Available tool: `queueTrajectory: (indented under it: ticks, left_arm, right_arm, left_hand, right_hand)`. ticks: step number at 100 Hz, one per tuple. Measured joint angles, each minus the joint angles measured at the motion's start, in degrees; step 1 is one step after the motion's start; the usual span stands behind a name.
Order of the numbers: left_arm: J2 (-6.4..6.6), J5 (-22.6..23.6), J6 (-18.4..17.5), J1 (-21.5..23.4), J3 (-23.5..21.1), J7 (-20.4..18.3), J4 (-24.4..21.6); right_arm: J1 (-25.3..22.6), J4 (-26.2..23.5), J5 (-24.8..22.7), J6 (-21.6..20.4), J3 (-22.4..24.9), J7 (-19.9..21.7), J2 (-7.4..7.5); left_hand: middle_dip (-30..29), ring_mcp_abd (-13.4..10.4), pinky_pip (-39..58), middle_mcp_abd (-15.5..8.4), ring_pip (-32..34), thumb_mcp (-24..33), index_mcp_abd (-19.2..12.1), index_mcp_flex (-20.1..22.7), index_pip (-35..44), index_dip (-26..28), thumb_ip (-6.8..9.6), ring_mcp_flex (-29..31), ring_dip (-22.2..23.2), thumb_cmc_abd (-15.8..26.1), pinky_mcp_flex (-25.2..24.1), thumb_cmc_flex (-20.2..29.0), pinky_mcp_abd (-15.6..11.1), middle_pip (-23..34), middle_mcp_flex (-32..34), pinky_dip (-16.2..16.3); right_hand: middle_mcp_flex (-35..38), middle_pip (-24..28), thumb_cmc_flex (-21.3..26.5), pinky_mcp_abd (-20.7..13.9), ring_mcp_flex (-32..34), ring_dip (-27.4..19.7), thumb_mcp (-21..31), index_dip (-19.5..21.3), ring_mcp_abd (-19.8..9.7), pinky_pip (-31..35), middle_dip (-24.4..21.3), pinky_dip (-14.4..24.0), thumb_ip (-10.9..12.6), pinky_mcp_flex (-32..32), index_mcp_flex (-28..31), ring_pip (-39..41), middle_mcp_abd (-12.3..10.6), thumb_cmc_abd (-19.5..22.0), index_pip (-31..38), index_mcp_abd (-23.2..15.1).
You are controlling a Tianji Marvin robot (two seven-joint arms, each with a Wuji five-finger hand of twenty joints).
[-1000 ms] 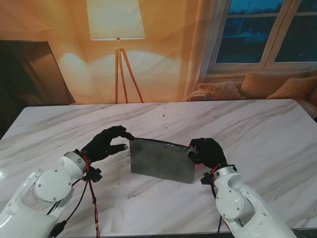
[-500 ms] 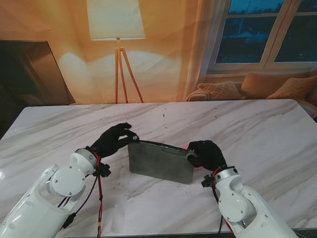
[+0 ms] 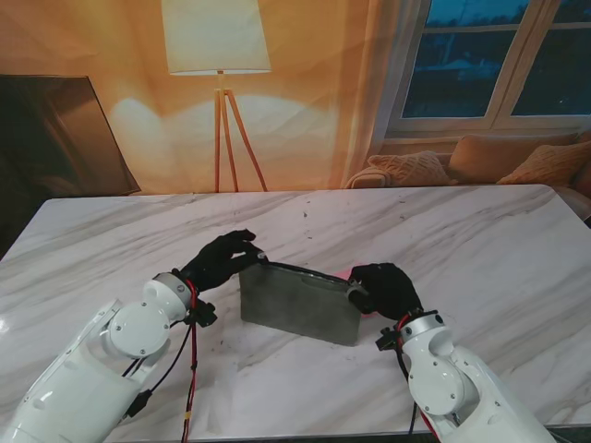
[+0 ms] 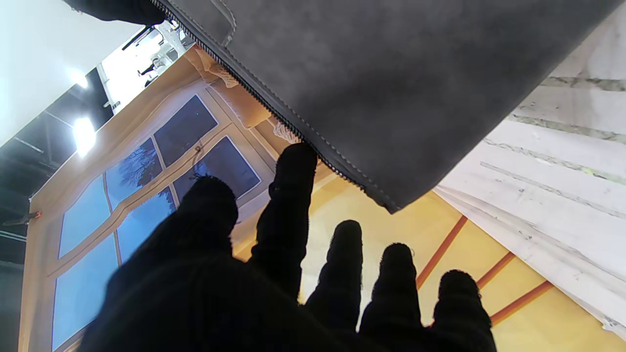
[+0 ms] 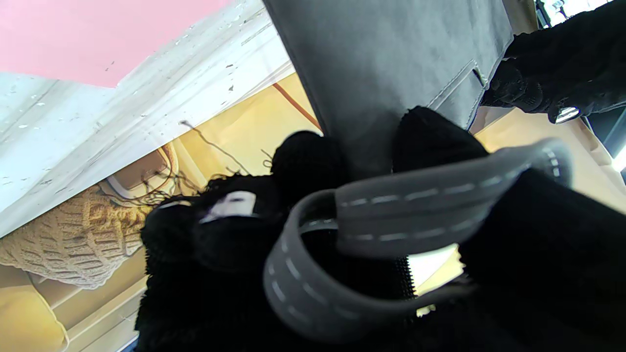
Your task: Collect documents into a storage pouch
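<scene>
Support surface: white marble table (image 3: 480, 240) with grey veining.

Straight out past the fingers (image 3: 242, 242) of the left hand (image 3: 220, 261): floor lamp with white shade (image 3: 215, 35) on wooden tripod legs (image 3: 226, 138), lit. It throws a warm orange glow on the wall (image 3: 305, 92) behind it.

To the outer side of those fingers, at the far table corner: dark panel (image 3: 55, 138), leaning against the wall.

Past the fingers (image 3: 365, 275) of the right hand (image 3: 383, 288) and to their outer side: tan-framed window (image 3: 499, 60), panes dark blue. Beneath the window: sofa (image 3: 499, 159) with tan cushions, plus one knitted cushion (image 3: 406, 169).
</scene>
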Motion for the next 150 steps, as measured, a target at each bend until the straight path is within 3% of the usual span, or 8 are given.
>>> queueTrajectory:
  ticks: [35,60,84,100,114,121,136,150]
  left_arm:
    - [-0.11,1.47,-0.16,-0.99,1.41,-0.66,1.08]
    - [0.09,3.16,-0.66,-1.88,2.25,-1.07,1.89]
    - [0.80,9.16,-1.05,-2.36,2.06,-3.64,1.90]
    - [1.32,12.15,-1.21,-1.20,0.74,-4.39,0.93]
    - [1.73,16.78,-3.11,-0.31,-0.31,-4.40,0.61]
    - [1.89,18.42,-3.83,0.08,-0.80,-4.26,0.51]
    - [2.13,19.17,-4.70,0.70,-1.10,-3.33,0.43]
    - [2.12,22.84,-6.13,0.98,-0.80,1.27,1.02]
  right_arm:
    - [-0.03,-0.04,0.15,0.27,-0.07,0.34,0.05]
    - [-0.04,-0.04,0.28,0.07,-0.09,0.68,0.10]
    - [-0.03,-0.01,0.20,-0.33,-0.16,0.75,0.15]
    - [-0.04,-0.06,0.28,-0.18,-0.16,0.87,0.15]
    - [-0.07,-0.15,0.27,-0.09,-0.13,1.00,0.15]
    - [-0.07,-0.16,0.23,-0.09,-0.13,1.00,0.15]
    - [-0.07,-0.37,0.22,0.14,-0.13,1.34,0.15]
    - [-0.21,-0.89,0.70,0.97,-0.07,2.49,0.19]
  left_hand:
    - [0.00,0.00,0.00,0.00,-0.50,-0.02,0.72,2.38,2.13,1.13,0.00,0.00,0.29,0.03,0.00,0.00,0.00,0.06,0.86,-0.59]
    - [0.00,0.00,1.90,0.00,-0.50,-0.66,0.60,-1.12,-0.83,0.66,0.00,0.02,1.01,0.04,0.00,0.01,0.00,0.11,0.86,-0.35]
    - [1.98,7.08,9.14,1.46,2.62,6.49,-1.05,-2.98,1.48,2.48,0.01,4.30,5.95,-6.32,-1.91,0.03,0.34,2.53,3.17,18.73]
    - [3.89,8.52,13.42,1.53,9.43,13.61,-2.73,-2.91,4.59,2.80,-0.17,6.52,10.89,-12.75,-1.34,0.33,1.52,5.22,8.89,32.27]
    - [4.86,10.49,17.52,1.54,20.87,21.96,-3.44,-2.91,9.60,2.32,-3.25,10.02,12.88,-19.72,3.05,2.54,3.56,8.18,15.45,40.54]
    - [5.51,10.76,26.85,2.16,25.36,25.14,-4.73,-3.65,13.07,1.45,-4.79,12.32,12.70,-22.43,3.48,2.49,4.28,9.24,18.39,40.45]
    - [7.58,10.96,51.71,2.75,32.38,30.00,-5.42,-3.65,19.93,1.35,-5.95,17.10,12.27,-25.94,1.98,3.15,5.23,13.85,23.00,26.60]
    - [16.04,11.00,60.91,2.70,38.73,30.93,-6.60,-2.49,24.78,-0.09,-5.97,21.85,14.31,-26.52,4.17,5.68,6.48,15.17,29.85,22.61]
  right_hand:
    - [0.00,-0.05,0.00,-0.02,0.00,0.00,0.00,0.23,-0.04,0.00,0.08,-0.01,0.00,-0.01,0.00,-0.02,-0.02,0.01,0.01,-0.16]
    - [0.00,-0.06,0.00,-0.09,0.00,0.00,0.00,0.26,-0.19,0.00,0.09,-0.09,0.00,-0.05,0.00,-0.09,-0.14,0.16,0.02,-0.24]
    - [-0.01,-0.10,0.00,-0.20,0.00,0.00,0.00,0.28,-0.39,0.00,0.10,-0.15,-0.07,-0.13,0.00,-0.13,-0.38,0.17,0.02,-0.44]
    - [-0.06,-0.23,0.00,-0.24,0.00,0.00,-0.04,0.28,-0.41,0.00,0.10,-0.42,-0.19,-0.24,-0.25,-0.57,-0.43,0.17,0.02,-0.53]
    - [-0.08,-0.35,0.00,-0.26,-0.05,0.00,-0.05,0.28,-0.41,0.00,0.10,-0.53,-0.27,-0.38,-0.26,-0.66,-0.43,0.17,0.02,-0.62]
    - [-0.43,-0.57,0.00,-0.29,-0.27,0.00,-0.05,0.28,-0.42,0.00,0.10,-0.55,-0.30,-0.64,-0.26,-0.85,-0.43,0.17,-0.09,-1.24]
    - [-0.74,-1.63,0.00,-0.68,-1.04,0.00,-0.79,0.28,-0.63,-0.80,0.04,-1.16,-0.38,-1.49,-0.27,-2.75,-0.68,0.71,-0.16,-2.04]
    - [-3.78,-5.09,-0.01,-1.57,-3.10,-1.74,-2.41,0.18,-1.22,-3.64,-1.78,-2.53,-0.44,-3.58,-1.11,-8.72,-0.86,1.45,-1.54,-2.33]
